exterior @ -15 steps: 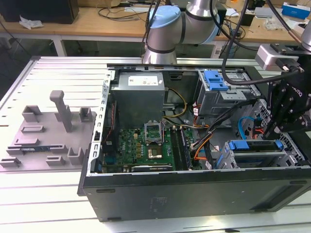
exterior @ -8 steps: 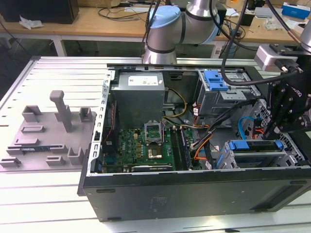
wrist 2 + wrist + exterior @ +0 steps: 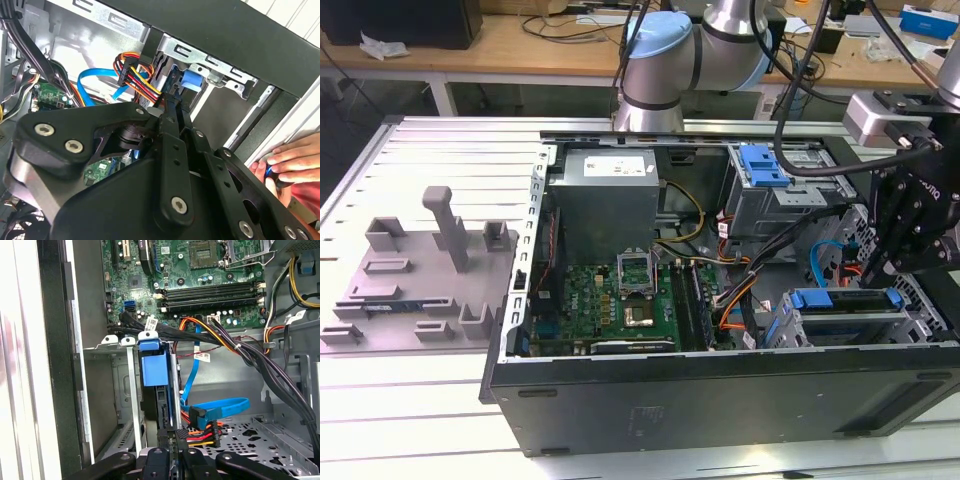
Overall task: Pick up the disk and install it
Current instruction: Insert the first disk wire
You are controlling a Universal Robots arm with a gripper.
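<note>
I judge the install nearly done: the silver-grey disk in its blue plastic carrier [image 3: 156,371] sits upright in the lower drive bay of the open black computer case [image 3: 720,400], my black pincer [image 3: 172,440] apparently clenched on its edge.

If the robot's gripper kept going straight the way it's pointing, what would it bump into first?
Most likely the disk standing in its bay: in the first wrist view the gripper points right along its edge. Depth is unclear, so it may already touch it.
</note>
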